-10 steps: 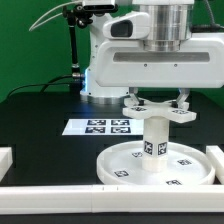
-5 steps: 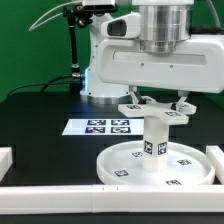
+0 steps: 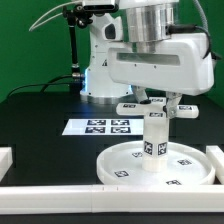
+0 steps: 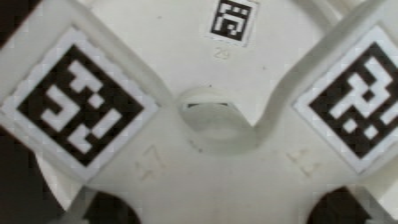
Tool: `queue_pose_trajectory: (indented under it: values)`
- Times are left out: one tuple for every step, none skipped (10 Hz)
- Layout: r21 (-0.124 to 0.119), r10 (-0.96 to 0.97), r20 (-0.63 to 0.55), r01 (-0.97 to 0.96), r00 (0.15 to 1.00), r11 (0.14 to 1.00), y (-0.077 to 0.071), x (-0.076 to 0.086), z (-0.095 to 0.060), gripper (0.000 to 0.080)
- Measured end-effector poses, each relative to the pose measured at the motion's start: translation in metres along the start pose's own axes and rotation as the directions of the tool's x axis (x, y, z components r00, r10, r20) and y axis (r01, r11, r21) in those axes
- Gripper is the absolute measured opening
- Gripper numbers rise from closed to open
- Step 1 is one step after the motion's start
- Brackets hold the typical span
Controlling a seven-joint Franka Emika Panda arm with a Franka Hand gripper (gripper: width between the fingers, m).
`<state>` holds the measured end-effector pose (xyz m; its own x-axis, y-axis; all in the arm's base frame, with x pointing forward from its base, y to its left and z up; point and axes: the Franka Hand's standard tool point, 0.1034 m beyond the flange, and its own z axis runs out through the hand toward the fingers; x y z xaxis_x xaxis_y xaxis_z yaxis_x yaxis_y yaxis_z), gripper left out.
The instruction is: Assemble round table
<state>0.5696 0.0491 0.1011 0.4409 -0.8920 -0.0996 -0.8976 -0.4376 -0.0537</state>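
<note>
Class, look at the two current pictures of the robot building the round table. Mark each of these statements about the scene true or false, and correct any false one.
1. The leg stands upright on the round disc. True.
2. The cross-shaped base piece lies flat on the black table. False: it sits at the top of the leg, under the gripper.
3. The marker board lies behind the disc in the exterior view. True.
4. The disc is stacked on the marker board. False: they lie apart on the table.
5. The base piece's arms carry black-and-white square tags. True.
</note>
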Motion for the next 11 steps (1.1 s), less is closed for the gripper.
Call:
queue_pose_trajectory:
  values:
    - [0.000,0.051,0.000,-0.051,0.999,0.999,0.0001,0.0002,0.0001,0.0449]
    - [0.000,0.098,0.000,-0.098,0.995,0.995,0.0002,0.0003,0.0003,0.0449]
    - [0.000,0.150,0.000,-0.150,0.989,0.989,0.0002,0.0004,0.0003,0.0449]
    - [0.000,0.185,0.000,-0.185,0.983,0.983,0.0001,0.0003,0.0003,0.0449]
    - [0.000,0.258,0.000,-0.258,0.966,0.966,0.0001,0.0003,0.0004,0.0449]
    - [0.000,0.303,0.000,-0.303,0.953,0.953,0.0001,0.0004,0.0004,0.0449]
    - [0.007,0.379,0.009,-0.379,0.925,0.925,-0.0003,0.0010,0.0004,0.0449]
    - [0.023,0.482,0.026,-0.483,0.876,0.875,-0.0008,0.0030,0.0004,0.0449]
    - [0.043,0.551,0.040,-0.552,0.834,0.833,-0.0023,0.0044,0.0005,0.0449]
    - [0.057,0.646,0.052,-0.648,0.762,0.760,-0.0033,0.0050,0.0005,0.0449]
    - [0.063,0.716,0.063,-0.719,0.695,0.692,-0.0039,0.0056,0.0004,0.0449]
